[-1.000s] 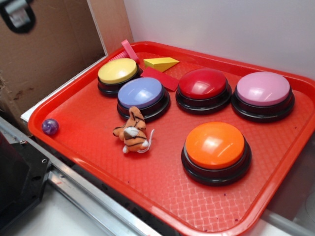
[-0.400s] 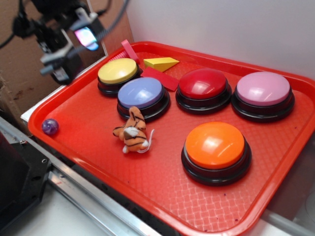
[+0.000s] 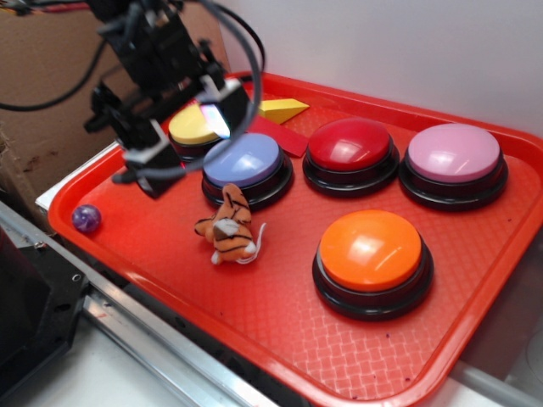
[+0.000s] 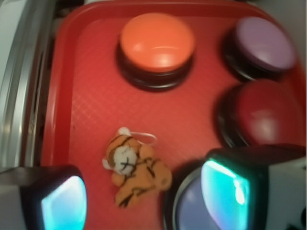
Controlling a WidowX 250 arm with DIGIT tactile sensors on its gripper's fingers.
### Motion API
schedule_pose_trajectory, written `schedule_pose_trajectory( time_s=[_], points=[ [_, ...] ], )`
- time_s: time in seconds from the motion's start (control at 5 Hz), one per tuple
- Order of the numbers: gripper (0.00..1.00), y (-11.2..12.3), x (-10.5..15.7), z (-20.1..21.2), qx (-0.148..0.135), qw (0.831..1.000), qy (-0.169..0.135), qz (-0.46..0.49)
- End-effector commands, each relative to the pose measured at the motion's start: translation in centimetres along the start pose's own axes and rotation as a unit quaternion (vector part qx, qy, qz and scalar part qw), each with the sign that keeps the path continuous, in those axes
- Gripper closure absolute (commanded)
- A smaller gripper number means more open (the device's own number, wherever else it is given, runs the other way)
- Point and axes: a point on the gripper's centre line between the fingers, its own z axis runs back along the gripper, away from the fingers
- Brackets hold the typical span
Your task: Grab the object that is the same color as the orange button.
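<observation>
While the gripper (image 3: 182, 140) hangs above the tray's left side with its fingers (image 4: 62, 201) spread wide and nothing between them, the plush tiger (image 3: 229, 226) lies on its side on the red tray (image 3: 280, 331), just in front of the lavender button (image 3: 246, 164) and well left of the orange button (image 3: 371, 253). To take it cleanly, the wrist should centre over the tiger's body, since one finger now sits over the lavender dome, then drop straight down and close across the narrow torso, clear of the thin white tail. Beneath lies textured plastic; a purple ball (image 3: 86, 218) rests near the left rim, cardboard (image 3: 59, 93) and a white wall (image 3: 382, 47) stand behind.
</observation>
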Motion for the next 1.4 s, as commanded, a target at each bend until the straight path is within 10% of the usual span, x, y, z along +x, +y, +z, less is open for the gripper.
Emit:
schedule_pose_trajectory(
  time_s=[0.0,0.6,0.8,1.0,1.2],
  points=[
    [0.00,-2.2,0.1,-2.3,-0.062,0.976,-0.043,-0.207],
    [0.00,-1.6,-1.0,-6.9,-0.077,0.981,-0.014,-0.175],
    [0.67,-1.6,-0.7,-7.3,-0.075,0.983,-0.013,-0.169],
    [1.00,-1.7,-0.4,-6.6,-0.065,0.986,-0.008,-0.155],
    [1.00,-1.5,0.3,-4.7,-0.065,0.996,0.046,-0.037]
  ],
)
